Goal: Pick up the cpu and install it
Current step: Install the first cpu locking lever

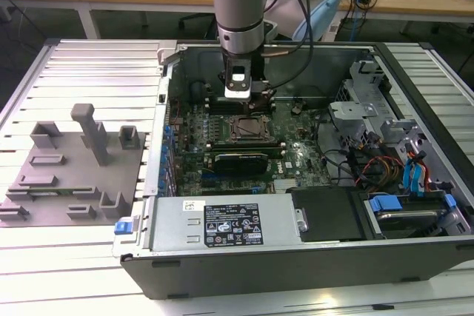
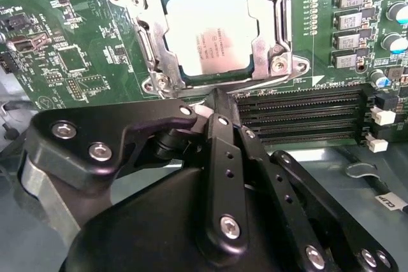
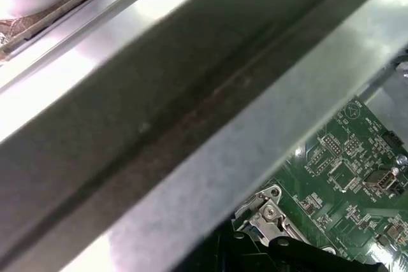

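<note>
The cpu [image 2: 210,36] is already lying in the open socket frame [image 2: 271,36], and the gripper [image 2: 218,101], fingers pinched together on nothing, is hovering just at its 12 o'clock in the exterior view, so I judge locking the frame calls for a careful push.

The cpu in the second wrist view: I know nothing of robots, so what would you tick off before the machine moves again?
1. cpu in place: ok, its silvery top shows inside the socket frame.
2. cpu lying level: ok as far as it shows, with no raised corner.
3. Socket frame latched down: cannot tell.
4. pincer off the cpu: ok, its tip is at the frame's edge, not on the chip.
5. memory slots beside the pincer: ok, nothing lies across them.
</note>
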Motion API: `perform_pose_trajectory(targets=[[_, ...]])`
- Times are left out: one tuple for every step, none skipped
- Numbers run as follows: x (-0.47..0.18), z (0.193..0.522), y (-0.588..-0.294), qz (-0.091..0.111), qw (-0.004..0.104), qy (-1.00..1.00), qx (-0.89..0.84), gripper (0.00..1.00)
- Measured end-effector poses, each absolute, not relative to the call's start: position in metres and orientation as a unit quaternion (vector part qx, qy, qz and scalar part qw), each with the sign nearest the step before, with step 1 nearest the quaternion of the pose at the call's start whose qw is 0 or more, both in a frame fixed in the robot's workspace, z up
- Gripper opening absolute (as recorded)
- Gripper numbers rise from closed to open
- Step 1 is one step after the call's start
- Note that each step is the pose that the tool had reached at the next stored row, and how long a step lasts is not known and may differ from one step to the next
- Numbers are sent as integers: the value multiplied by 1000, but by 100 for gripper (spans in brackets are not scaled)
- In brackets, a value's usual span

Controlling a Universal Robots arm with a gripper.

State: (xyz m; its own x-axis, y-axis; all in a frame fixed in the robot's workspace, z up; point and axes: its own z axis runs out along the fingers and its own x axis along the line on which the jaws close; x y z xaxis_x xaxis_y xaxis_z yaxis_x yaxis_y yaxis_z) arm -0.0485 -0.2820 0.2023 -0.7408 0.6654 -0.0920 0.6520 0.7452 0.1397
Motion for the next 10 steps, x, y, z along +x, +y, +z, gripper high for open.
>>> perform_pose_trajectory(targets=[[-48,202,-282,48,68,931,354,11],[-48,201,-282,48,69,931,355,11],[-49,201,-282,47,69,931,356,11],[-49,200,-282,46,69,930,357,11],[-49,200,-282,45,69,930,357,11],[-49,199,-282,45,70,930,358,11],[-48,198,-282,45,70,930,359,11],[-48,198,-282,44,70,929,360,11],[-48,198,-282,44,70,929,361,11],[-48,198,-282,44,70,929,361,11]])
